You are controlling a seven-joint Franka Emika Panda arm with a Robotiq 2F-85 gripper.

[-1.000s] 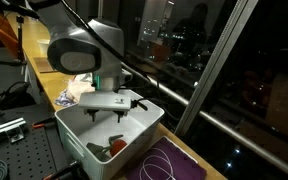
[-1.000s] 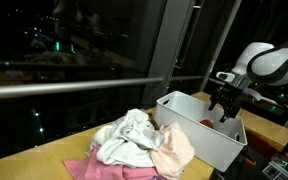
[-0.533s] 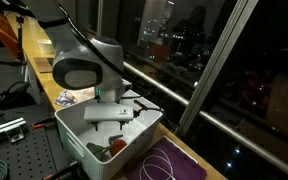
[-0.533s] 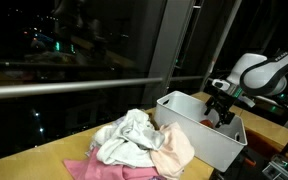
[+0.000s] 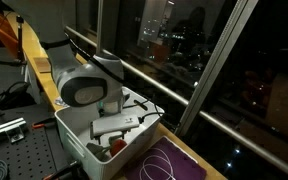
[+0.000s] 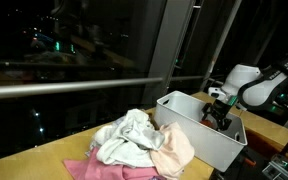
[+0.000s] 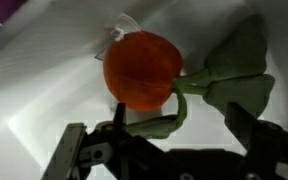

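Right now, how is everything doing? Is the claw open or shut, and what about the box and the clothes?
claw: open, holding nothing, lowered into the white box.
orange-red thing: lying loose on the box floor, just ahead of the claw.
green piece: spread out, joined to the orange-red thing.
white box: upright, open at the top.
clothes pile: crumpled in a heap beside the box.
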